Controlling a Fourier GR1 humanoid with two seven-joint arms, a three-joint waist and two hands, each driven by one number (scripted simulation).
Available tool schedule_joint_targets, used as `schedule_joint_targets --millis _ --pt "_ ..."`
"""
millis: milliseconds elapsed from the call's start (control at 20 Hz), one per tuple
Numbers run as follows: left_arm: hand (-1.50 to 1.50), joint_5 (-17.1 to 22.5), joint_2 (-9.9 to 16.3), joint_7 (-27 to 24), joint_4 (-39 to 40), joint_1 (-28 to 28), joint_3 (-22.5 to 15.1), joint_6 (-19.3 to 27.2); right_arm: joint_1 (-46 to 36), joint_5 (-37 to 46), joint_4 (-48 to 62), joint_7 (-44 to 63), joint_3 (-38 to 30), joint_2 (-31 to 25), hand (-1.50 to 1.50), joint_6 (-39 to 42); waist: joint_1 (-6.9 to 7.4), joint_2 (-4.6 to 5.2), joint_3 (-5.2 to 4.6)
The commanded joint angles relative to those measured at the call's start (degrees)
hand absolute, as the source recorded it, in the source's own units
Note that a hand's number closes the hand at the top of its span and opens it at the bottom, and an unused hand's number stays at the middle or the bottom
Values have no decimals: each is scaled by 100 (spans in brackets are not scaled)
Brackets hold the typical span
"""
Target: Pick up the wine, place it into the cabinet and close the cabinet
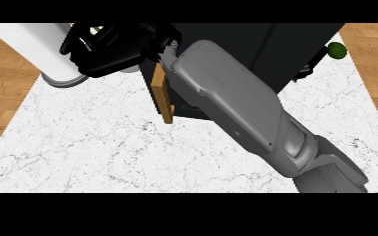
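A: Wine: no bottle visible on the worktop (88, 145). Location cannot be told; possibly inside the cabinet (244, 50) or hidden by the arm.

B: Right hand (111, 50) at 11 o'clock, beside the wooden door (164, 97). Fingers curled, contents hidden.

A: Door ajar. Judgement: placing likely done, closing left.

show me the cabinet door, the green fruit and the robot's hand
cabinet door (164, 97), head view, on its wooden edge, standing open.
green fruit (337, 50), head view, on its round middle, beside the cabinet's right side.
right hand (111, 52), head view, on the black palm, at the upper left.
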Motion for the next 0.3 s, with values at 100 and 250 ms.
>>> schedule_joint_targets --millis 100,250 --pt "-150 79 -31 137 -159 -51 -179 3 303 103 798 -327 -545 -992 150 -383 -363 301 191" --pt "-150 55 -60 211 -205 -200 -358 106 209 42 824 -357 -473 -924 150 -346 -476 331 185"
